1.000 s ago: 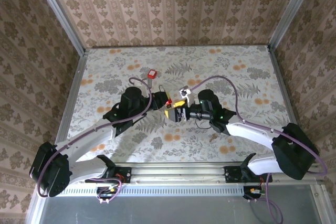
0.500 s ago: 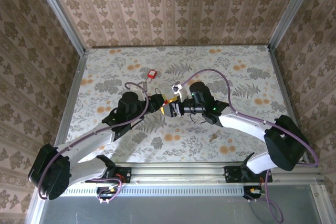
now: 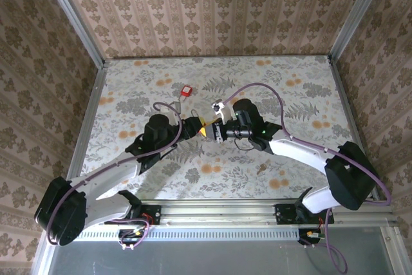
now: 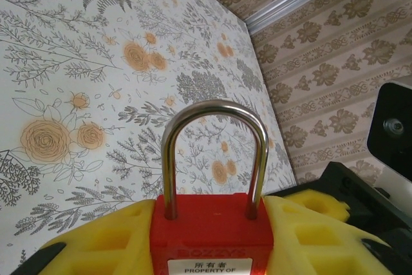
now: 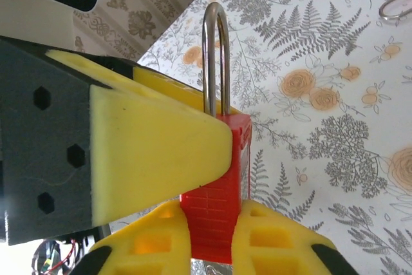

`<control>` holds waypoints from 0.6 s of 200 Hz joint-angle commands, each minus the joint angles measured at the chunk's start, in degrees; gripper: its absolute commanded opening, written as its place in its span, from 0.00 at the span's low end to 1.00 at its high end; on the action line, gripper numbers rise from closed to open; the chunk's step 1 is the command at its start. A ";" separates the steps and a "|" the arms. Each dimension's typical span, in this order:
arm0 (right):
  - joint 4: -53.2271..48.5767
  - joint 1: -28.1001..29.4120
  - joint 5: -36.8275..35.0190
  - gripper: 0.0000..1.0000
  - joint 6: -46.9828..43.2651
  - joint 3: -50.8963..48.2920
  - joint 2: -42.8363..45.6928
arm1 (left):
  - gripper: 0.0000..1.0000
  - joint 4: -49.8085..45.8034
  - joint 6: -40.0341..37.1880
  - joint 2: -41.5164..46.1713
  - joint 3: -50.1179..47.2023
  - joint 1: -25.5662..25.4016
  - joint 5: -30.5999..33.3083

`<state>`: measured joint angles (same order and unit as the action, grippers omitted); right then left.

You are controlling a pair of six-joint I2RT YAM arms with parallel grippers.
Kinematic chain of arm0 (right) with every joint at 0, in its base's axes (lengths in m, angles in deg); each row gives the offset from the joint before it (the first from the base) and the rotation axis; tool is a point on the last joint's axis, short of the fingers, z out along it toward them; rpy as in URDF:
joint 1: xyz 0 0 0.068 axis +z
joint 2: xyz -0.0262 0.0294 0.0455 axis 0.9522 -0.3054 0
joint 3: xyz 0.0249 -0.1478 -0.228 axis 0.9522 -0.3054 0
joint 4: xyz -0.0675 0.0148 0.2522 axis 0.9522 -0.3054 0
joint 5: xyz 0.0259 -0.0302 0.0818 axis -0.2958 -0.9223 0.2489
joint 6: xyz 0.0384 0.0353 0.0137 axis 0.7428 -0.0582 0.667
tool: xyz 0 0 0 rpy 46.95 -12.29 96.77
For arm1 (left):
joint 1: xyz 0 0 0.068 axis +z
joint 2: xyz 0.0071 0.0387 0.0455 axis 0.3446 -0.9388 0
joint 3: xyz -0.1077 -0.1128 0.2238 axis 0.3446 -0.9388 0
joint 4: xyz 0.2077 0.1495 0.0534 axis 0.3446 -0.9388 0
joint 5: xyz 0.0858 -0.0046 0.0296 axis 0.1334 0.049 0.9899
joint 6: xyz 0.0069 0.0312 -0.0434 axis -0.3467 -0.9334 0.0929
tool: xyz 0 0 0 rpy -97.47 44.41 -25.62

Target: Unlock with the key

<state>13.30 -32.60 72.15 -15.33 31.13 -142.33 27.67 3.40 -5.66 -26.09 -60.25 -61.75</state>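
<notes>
Showing the left gripper (image 4: pixel 212 227) and right gripper (image 5: pixel 209 239) both clamped on one red padlock (image 5: pixel 226 159). The key (image 3: pixel 261 169) lies on the table (image 3: pixel 296 88) well behind the right gripper, untouched. It is probably light, stiff and slippery, best pinched by its head.

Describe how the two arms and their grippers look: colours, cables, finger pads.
The left arm and right arm have white shells, black joints and bases, each trailed by a purple cable. The left gripper and right gripper are black, with yellow cellular foam pads; hexagonal holes dot one black finger back.
</notes>
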 commanded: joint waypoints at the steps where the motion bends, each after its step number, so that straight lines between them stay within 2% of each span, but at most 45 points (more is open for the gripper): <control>1: 0.68 0.29 1.17 0.04 -1.33 0.36 2.49 | 0.00 6.87 2.28 -0.99 0.44 -1.27 -4.90; 5: 0.62 0.29 1.15 0.02 -1.38 0.15 2.50 | 0.01 6.70 2.24 -1.12 0.62 -1.29 -4.98; 11: 0.41 0.21 1.02 0.00 -1.55 -0.13 2.48 | 0.15 6.33 2.21 -1.14 0.90 -1.27 -5.00; 15: 0.21 0.20 0.76 0.00 -1.76 -0.38 4.22 | 0.21 5.99 2.28 -1.09 0.98 -1.33 -4.85; 32: -0.44 -0.14 0.04 0.00 -1.83 -1.68 5.47 | 0.31 5.05 2.36 -0.55 1.20 -1.19 -4.11; 46: 0.02 -0.40 -0.39 0.00 -1.62 -3.20 6.46 | 0.55 3.94 2.29 -0.18 1.70 -0.93 -3.60; 70: 0.09 -0.80 -1.54 0.00 -1.53 -5.10 7.71 | 0.77 0.39 2.10 0.72 2.95 -0.11 -2.55; 96: -0.12 -0.91 -2.79 0.00 -2.14 -6.40 8.34 | 0.85 -4.85 2.28 2.80 3.60 1.69 -1.08; 120: -0.14 -1.36 -2.67 0.00 -2.24 -6.63 8.29 | 0.84 -8.90 0.35 4.75 4.19 2.98 -0.85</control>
<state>11.75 -33.39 70.46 -16.48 24.84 -135.62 24.11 5.67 -3.39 -24.15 -58.44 -63.50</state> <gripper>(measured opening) 0.102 0.849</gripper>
